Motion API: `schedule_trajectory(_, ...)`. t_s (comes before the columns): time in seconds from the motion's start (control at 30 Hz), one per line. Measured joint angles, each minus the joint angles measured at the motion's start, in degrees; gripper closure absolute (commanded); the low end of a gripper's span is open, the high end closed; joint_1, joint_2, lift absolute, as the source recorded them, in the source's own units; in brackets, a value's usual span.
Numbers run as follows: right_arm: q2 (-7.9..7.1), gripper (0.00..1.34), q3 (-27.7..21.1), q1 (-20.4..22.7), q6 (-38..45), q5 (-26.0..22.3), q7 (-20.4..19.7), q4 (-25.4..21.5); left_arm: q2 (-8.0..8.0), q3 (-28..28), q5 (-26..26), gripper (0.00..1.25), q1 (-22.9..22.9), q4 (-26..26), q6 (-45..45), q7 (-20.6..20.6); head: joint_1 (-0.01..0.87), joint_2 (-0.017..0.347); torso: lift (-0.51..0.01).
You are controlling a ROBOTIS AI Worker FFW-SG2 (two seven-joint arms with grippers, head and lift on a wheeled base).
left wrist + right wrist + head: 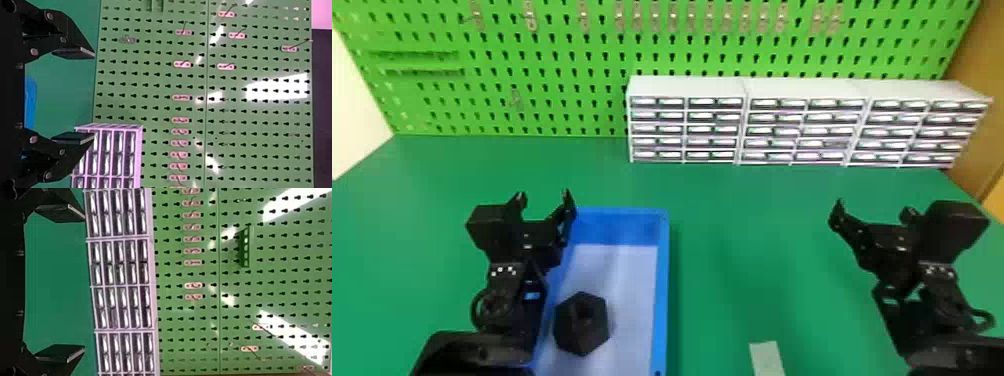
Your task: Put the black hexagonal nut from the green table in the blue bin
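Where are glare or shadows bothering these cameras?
Left wrist view: white glare patches on the pegboard; right wrist view: bright streaks on it too; head view: soft shadow on the green table right of the blue bin, no glare on the black hexagonal nut.

The bin (660,300) sits on the desk (732,225). The nut (582,325) lies in it, near its nine o'clock wall. At four o'clock from the bin is a strip (766,356). Past the bin, at two o'clock, sit drawer cabinets (687,86). The pegboard (562,122) stands behind, at twelve, with hooks (531,19) on it.
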Motion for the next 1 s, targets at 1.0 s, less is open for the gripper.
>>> schedule_trajectory(1.0,-0.33,0.13,-0.1,0.4,0.0,-1.0,0.0,0.2,0.0,-0.2,0.0,0.51,0.1,0.0,0.0,0.0,0.657,0.057,-0.095)
